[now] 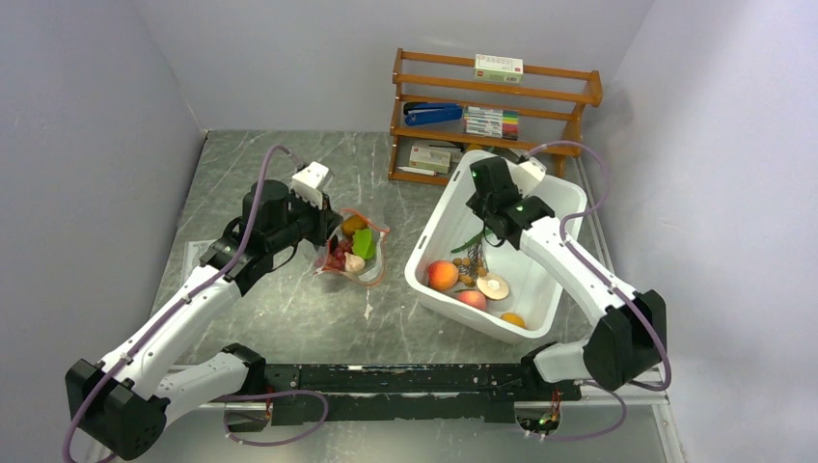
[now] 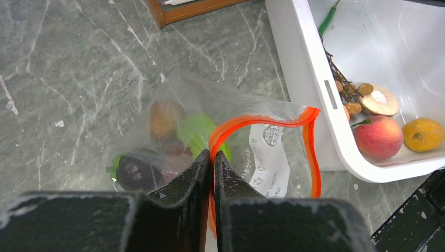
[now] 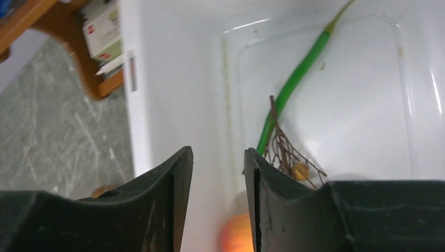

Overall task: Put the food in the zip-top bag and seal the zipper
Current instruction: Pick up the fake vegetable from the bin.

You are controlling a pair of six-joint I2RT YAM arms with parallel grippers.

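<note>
Zip-top bag (image 1: 355, 253), with toy foods (image 1: 349, 249) inside, sits mid-table, the left gripper (image 2: 212, 163) clamped shut on its red-orange zipper (image 2: 262, 119) at the bag's 10 o'clock corner, arm stretched forward; the white bin (image 1: 431, 224) stands near at 3 o'clock, grey table (image 1: 289, 318) showing at 6. Right gripper (image 3: 216, 152), jaws apart and empty, hangs inside the bin over the brown berry cluster (image 3: 286, 152) and green pod (image 3: 294, 84)
</note>
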